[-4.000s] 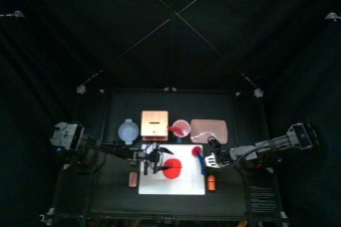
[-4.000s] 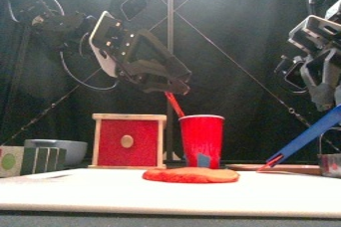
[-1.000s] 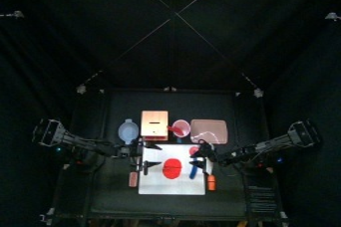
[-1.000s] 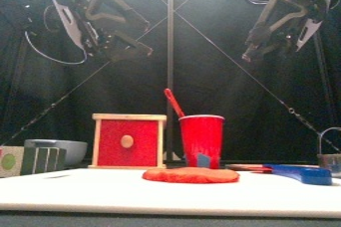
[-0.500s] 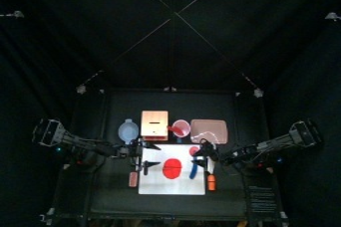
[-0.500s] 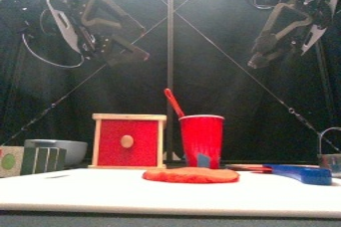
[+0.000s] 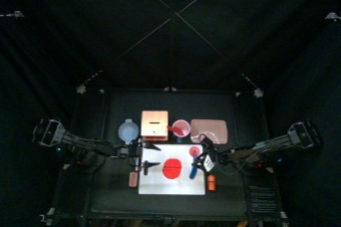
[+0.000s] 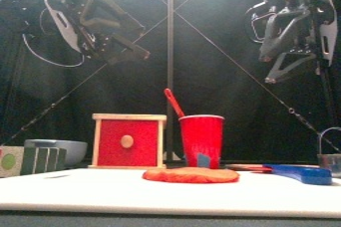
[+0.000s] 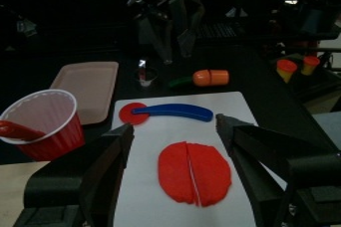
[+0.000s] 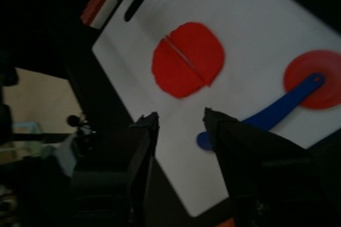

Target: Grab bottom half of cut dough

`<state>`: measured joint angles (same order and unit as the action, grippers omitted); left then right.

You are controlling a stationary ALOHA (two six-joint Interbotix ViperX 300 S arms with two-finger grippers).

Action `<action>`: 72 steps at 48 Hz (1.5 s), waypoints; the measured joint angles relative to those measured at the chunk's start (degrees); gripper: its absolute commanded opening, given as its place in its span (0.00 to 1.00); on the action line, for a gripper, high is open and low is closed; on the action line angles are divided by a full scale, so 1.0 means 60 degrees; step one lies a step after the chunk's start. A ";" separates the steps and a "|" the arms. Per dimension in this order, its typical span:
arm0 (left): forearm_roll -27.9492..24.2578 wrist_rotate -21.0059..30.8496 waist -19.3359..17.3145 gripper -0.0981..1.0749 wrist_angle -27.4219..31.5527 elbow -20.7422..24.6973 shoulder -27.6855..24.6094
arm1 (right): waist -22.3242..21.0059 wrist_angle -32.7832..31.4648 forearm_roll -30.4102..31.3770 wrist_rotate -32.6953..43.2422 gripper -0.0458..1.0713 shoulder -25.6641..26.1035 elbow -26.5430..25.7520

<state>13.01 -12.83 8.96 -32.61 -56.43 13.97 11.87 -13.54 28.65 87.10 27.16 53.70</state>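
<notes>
The red dough (image 9: pixel 196 171) lies flat on the white board (image 9: pixel 253 107), cut in two by a straight line. Its bottom half (image 9: pixel 214 173) (image 10: pixel 170 72) (image 7: pixel 170 172) is the one nearer the table's front; the other half (image 9: pixel 177 170) lies against it. In the front view the dough (image 8: pixel 190 175) is a low mound. My left gripper (image 9: pixel 174 126) hangs open, high above the board's left end. High over the board's right end, my right gripper (image 10: pixel 180 116) (image 8: pixel 284 64) is open too. Neither touches the dough.
A blue tool (image 9: pixel 173 113) with a red round end lies on the board beside the dough. Behind the board are a red cup (image 8: pixel 201 139) with a red stick in it, a red box (image 8: pixel 130 140) and a pink tray (image 7: pixel 208 128).
Four seconds ago both arms hung low, with the blue tool at the right gripper; both are now raised and empty. Over the last second the right gripper turned and its jaws spread wider.
</notes>
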 measured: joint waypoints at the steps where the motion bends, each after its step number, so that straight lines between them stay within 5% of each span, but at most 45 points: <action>1: -0.0029 0.0000 0.0015 0.92 -0.0015 0.0000 0.0000 | 0.0000 0.0103 -0.0161 -0.0015 0.78 -0.0059 0.0000; 20: -0.0762 0.0000 -0.0132 0.92 0.0000 -0.0176 -0.0073 | -0.0220 0.1055 -0.1362 0.0000 0.90 -0.1201 0.0015; 56: -0.0952 0.0015 -0.0132 0.92 -0.0029 -0.0220 -0.0073 | -0.0278 0.2974 -0.4717 0.0000 0.90 -0.3706 -0.0527; 72: -0.0981 0.0015 0.0015 0.92 -0.0029 -0.0220 -0.0088 | -0.0264 0.3076 -0.5303 0.0029 0.89 -0.5039 -0.1099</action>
<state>7.12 -12.74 9.05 -32.78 -57.74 13.45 10.28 4.92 -3.16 87.28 -3.08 47.11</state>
